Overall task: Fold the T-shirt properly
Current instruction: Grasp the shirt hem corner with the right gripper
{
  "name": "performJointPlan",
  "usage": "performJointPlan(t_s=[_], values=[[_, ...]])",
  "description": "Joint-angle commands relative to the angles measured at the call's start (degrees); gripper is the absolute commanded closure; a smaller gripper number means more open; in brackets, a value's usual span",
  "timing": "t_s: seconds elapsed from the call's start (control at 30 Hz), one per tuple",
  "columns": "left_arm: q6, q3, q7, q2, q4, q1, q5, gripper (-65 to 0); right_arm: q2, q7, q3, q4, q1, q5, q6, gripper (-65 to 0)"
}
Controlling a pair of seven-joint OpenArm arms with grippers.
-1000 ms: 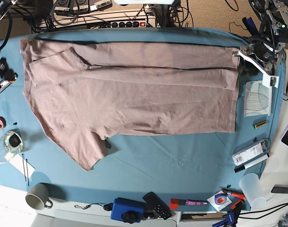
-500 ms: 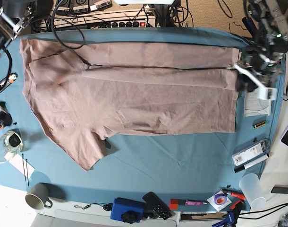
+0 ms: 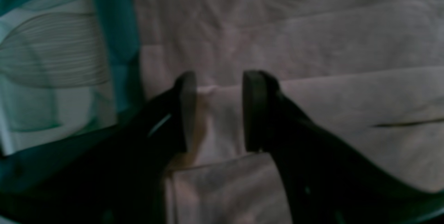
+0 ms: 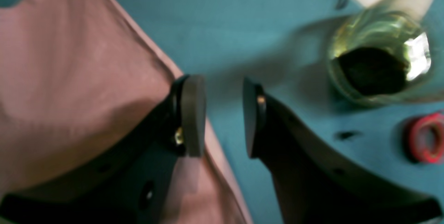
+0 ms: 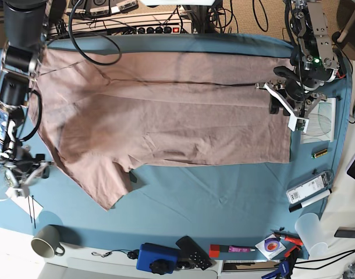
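- T-shirt (image 5: pixel 166 116), mauve-tan, lies spread sideways over the upper half of the blue-teal table cloth (image 5: pixel 224 197); far long edge folded in toward the middle, one short sleeve sticks out toward 7 o'clock at the lower left of the base view.
- Left arm at about 3 o'clock in the base view, its left gripper (image 5: pixel 285 107) over the shirt's hem end; wrist view shows the left gripper (image 3: pixel 218 109) with jaws parted a moderate gap, straddling a folded fabric edge, pads not pressed on the cloth. Whether the tips touch the fabric, can't tell.
- Right arm at about 9 o'clock, reaching down the left side; right gripper (image 5: pixel 23 171) beside the shirt's sleeve-side edge. Wrist view: right gripper (image 4: pixel 222 113) jaws apart a moderate gap, nothing between them but table cloth; one finger (image 4: pixel 192 113) over the shirt's edge, other over bare cloth.
- Glass jar (image 4: pixel 378 57) at 2 o'clock of the right gripper in the wrist view, red tape ring (image 4: pixel 428 137) at 3 o'clock, both blurred.
- Grey mug (image 5: pixel 46 240) at 7 o'clock on the table's near edge.
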Motion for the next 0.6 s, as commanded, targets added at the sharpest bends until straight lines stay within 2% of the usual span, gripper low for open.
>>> performJointPlan(t_s=[0.0,0.13,0.2,0.33,0.47,0.57], values=[[0.0,-0.1,-1.0,-0.4,1.0,-0.5,0.0,-23.0,0.5,2.5,0.2,-1.5,3.0,-0.4,0.0,-18.7],[0.0,-0.1,-1.1,-0.4,1.0,-0.5,0.3,-23.0,-1.7,6.5,0.2,-7.9,4.6,-4.7,0.0,-18.7],[0.0,-0.1,-1.0,-0.4,1.0,-0.5,0.3,-23.0,-2.6,6.5,0.2,-9.5,4.5,-6.8,-0.4,-18.7],[0.0,-0.1,-1.0,-0.4,1.0,-0.5,0.3,-23.0,-3.0,7.0,0.2,-11.8,3.7,-7.6,-3.3,-18.3],[0.0,-0.1,-1.0,-0.4,1.0,-0.5,0.3,-23.0,-3.0,4.5,0.2,-11.8,2.2,-7.5,-3.9,-7.9],[0.0,-0.1,-1.0,-0.4,1.0,-0.5,0.3,-23.0,-3.0,-4.0,0.2,-11.8,2.1,-7.2,-3.9,0.0]])
